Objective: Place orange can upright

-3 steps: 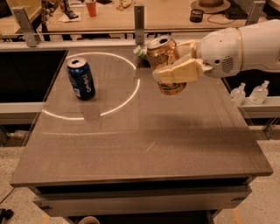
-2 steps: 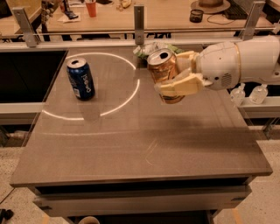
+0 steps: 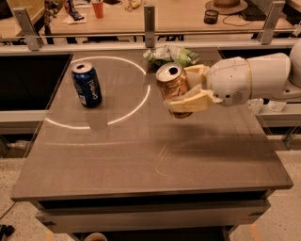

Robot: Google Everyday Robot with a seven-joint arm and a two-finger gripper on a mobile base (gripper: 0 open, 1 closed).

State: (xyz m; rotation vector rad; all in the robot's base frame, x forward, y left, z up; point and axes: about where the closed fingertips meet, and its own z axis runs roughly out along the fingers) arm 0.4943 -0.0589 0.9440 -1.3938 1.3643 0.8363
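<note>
The jaws of the gripper (image 3: 178,88) are clamped on the orange can (image 3: 171,84). One pale finger (image 3: 188,101) lies across the can's near side, and the other sits behind it. The can is tilted in this grip, with its silver pull-tab end facing up and toward the camera. Its lower end seems to hang just above the tabletop (image 3: 141,160) rather than rest on it. A soft shadow falls on the surface below and a little toward the picture's right of the jaws.

The white wrist and arm (image 3: 249,80) run straight back from the jaws to the right edge of the view. Just behind the jaws, a crumpled green and white bag (image 3: 171,55) lies at the far edge of the tabletop, close to the can though contact cannot be judged.

A thin bright ring (image 3: 141,96) is drawn on the surface, and its nearest arc passes just to the picture's left of the jaws. Well to the left of the jaws, inside that ring, a dark blue can (image 3: 87,84) stands upright. Beyond the jaws, past a metal rail (image 3: 149,23), another table holds a red cup (image 3: 98,8) and a hat (image 3: 225,4).
</note>
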